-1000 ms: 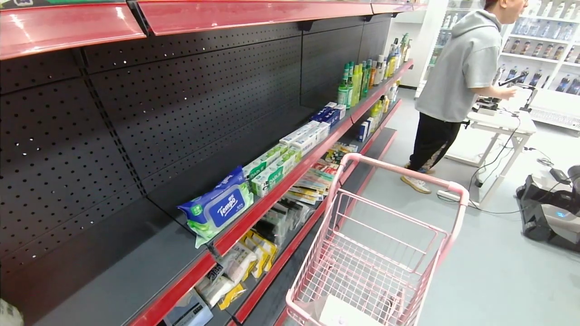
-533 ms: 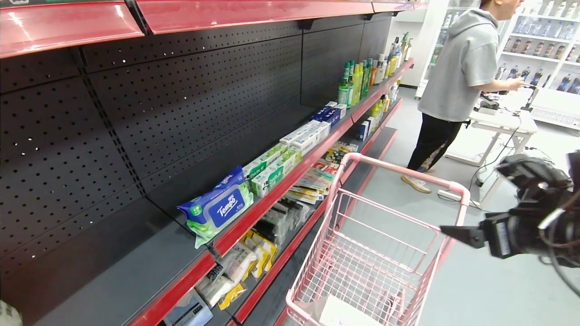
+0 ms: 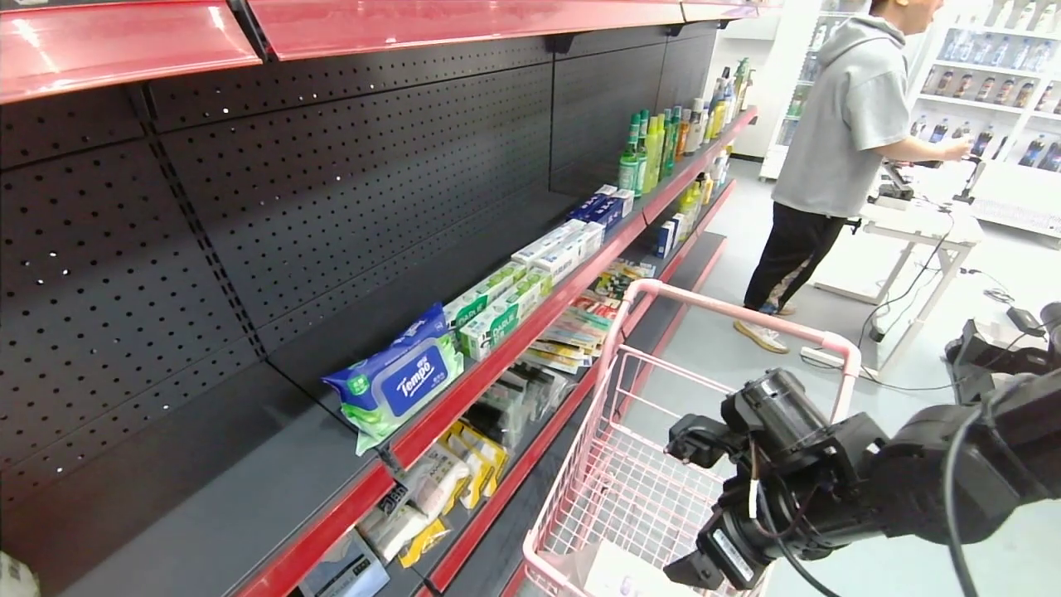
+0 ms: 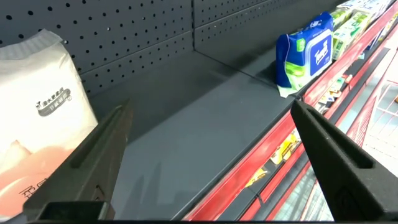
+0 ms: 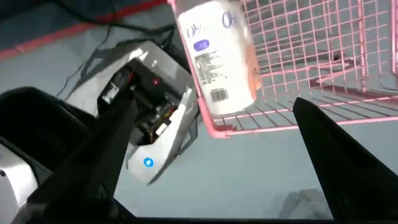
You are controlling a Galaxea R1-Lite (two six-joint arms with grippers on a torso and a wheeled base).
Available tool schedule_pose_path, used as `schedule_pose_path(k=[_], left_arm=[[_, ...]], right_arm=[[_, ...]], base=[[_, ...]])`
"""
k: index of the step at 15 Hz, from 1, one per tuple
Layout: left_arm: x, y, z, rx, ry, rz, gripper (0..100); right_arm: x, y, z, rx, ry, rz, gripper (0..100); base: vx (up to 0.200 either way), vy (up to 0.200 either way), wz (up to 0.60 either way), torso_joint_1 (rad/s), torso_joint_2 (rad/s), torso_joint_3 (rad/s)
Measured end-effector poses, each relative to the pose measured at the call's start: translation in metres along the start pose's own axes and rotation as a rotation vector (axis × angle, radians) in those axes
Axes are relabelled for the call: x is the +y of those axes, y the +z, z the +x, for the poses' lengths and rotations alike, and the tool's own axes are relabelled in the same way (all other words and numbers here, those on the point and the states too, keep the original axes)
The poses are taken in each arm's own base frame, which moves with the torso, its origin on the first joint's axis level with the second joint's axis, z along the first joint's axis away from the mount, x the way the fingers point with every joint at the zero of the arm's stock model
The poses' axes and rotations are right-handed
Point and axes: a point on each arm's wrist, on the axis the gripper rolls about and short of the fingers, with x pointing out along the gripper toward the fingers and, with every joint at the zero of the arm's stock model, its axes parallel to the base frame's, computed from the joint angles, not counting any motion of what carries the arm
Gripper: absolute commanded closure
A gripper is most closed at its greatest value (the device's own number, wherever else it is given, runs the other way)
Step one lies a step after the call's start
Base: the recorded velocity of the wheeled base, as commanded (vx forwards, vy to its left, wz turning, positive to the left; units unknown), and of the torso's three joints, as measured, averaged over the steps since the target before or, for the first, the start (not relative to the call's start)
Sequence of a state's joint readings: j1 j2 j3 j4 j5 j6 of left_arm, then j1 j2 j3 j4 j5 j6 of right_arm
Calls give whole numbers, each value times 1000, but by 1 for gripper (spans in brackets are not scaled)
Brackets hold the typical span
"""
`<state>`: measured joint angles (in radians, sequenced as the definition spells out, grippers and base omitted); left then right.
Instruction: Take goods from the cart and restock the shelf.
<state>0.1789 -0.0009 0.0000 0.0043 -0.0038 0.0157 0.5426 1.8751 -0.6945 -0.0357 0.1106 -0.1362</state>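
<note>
Over the pink cart (image 3: pixel 746 313), the right arm (image 3: pixel 912 464) comes in from the robot's right side, forearm approx. level, wrist turned down twd the basket. Its right gripper (image 5: pixel 211 106) hangs by a corner of the cart's rim w/ fingers (image 5: pixel 93 168) spread wide and nothing held btwn them. Seen thru that gap is a white tissue pkg (image 5: pixel 217 56) w/ blue and orange print, lying inside the cart against the wire wall near that corner. The gripper is apart from it. A grey-white machine (image 5: pixel 149 124) w/ a small blue light sits on the floor beside the cart.

On the other side, the left gripper (image 4: pixel 210 106) is low over the dark deck of the shelf (image 3: pixel 249 497), pointing along it, fingers (image 4: pixel 336 162) likewise wide apart and holding nothing. A second tissue pkg (image 4: pixel 43 81) stands upright on the deck next to one finger; can't tell if they touch. Farther along the same deck a blue-green wipes pack (image 3: pixel 398 377) leans at the front edge. Beyond it come green-white boxes (image 3: pixel 497 307), then bottles (image 3: pixel 655 149) twd the far end. Small mixed packs (image 3: pixel 464 464) lie on the level below.
</note>
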Motion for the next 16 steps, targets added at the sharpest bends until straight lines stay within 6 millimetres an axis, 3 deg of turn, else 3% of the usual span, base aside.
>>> schedule_pose_path(k=[7, 16], left_arm=[[0, 0, 0, -1, 0, 0, 0], [0, 0, 0, -1, -1, 1, 0]], right_arm=[[10, 3, 42, 106, 29, -121, 0], [16, 11, 64, 135, 31, -154, 0]], base=[[0, 0, 0, -81, 175, 97], [0, 0, 0, -98, 218, 118]])
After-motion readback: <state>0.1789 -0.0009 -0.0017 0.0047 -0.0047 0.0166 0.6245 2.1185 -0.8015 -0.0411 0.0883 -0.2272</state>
